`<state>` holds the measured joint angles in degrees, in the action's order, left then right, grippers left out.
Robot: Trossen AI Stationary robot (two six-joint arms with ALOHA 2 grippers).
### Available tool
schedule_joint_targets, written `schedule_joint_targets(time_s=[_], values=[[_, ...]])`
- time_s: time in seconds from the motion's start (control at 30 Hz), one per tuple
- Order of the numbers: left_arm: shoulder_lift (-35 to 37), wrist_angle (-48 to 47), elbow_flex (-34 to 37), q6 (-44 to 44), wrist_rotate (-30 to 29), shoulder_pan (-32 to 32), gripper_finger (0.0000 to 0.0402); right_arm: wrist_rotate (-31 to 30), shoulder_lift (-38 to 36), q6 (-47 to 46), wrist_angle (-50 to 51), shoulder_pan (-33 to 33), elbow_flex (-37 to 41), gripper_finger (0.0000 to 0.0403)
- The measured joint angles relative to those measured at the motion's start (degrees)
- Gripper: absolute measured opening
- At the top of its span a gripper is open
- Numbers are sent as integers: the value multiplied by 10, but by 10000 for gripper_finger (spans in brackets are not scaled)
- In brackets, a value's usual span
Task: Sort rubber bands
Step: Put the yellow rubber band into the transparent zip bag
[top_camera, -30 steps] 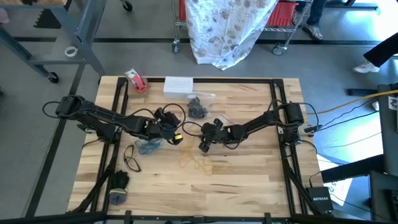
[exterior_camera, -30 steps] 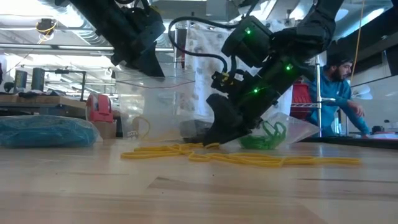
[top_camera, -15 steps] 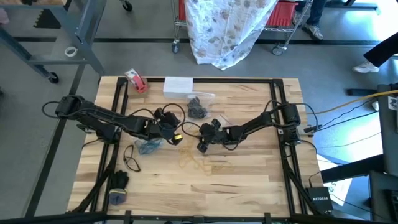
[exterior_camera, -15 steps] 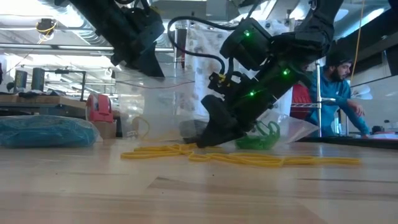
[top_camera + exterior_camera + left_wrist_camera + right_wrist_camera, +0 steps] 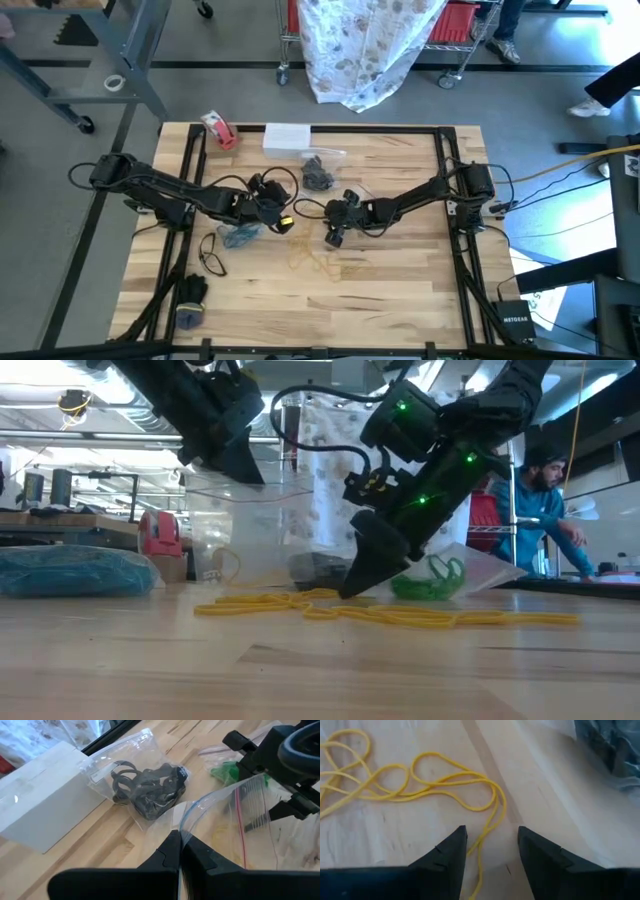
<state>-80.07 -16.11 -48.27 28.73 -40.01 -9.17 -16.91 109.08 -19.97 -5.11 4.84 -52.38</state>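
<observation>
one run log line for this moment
left pincer: shut on clear plastic bag | right pincer: open over thin yellow rubber bands | wooden table

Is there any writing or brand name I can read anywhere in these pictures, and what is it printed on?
"NETGEAR": white letters on the small black box at the table's front right corner.
White box at the table's back edge: no print that I can read.
Red-and-white tape roll: markings too small to read.

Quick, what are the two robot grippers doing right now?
Left gripper: shut on the clear plastic bag.
Right gripper: open, holding nothing, just above a yellow rubber band.
</observation>
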Motion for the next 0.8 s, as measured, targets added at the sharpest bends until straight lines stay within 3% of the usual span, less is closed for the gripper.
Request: schedule_joint_targets(time_s=[0.27,0.57,0.8], values=[[0,3,0,0,0,0,1,-8,35,-19,-15,1,-3,151],[0,3,0,0,0,0,1,3,46,-22,-25,1,-5,10],[0,1,0,0,0,-7,1,-16,21,15,12,24,-2,2]])
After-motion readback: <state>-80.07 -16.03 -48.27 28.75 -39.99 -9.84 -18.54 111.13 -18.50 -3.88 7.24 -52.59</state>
